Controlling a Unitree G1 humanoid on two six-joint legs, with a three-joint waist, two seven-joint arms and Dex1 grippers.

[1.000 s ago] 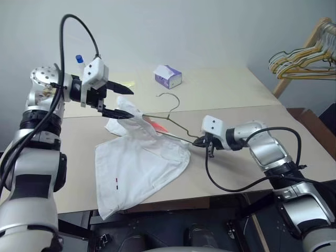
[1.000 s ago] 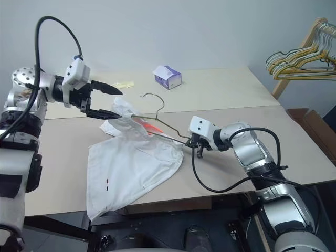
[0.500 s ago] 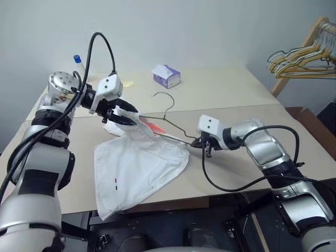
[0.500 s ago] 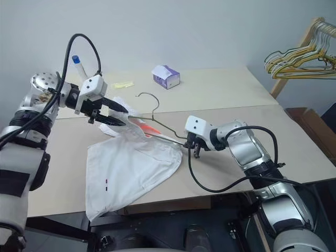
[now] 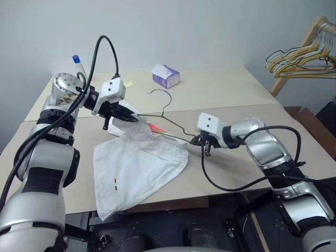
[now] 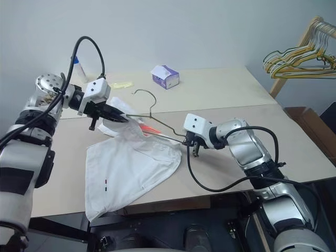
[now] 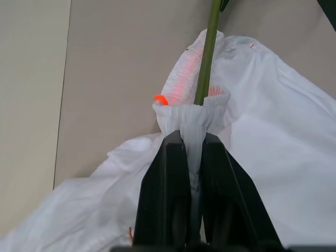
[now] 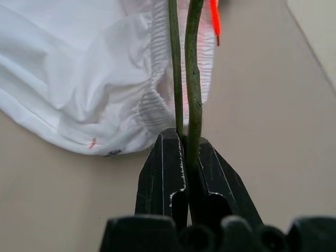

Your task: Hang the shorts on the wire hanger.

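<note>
Here we found the shorts (image 5: pixel 139 163) lying spread toward the worktop's (image 5: pixel 220 94) near edge, waistband lifted onto the wire hanger (image 5: pixel 167 118). The left gripper (image 7: pixel 192 152) was clamped on the waistband, the right gripper (image 8: pixel 185 152) clamped on the hanger's end. We judged the band should be drawn along the wire slowly, hanger held steady, lest the thin fabric slip off.
</note>
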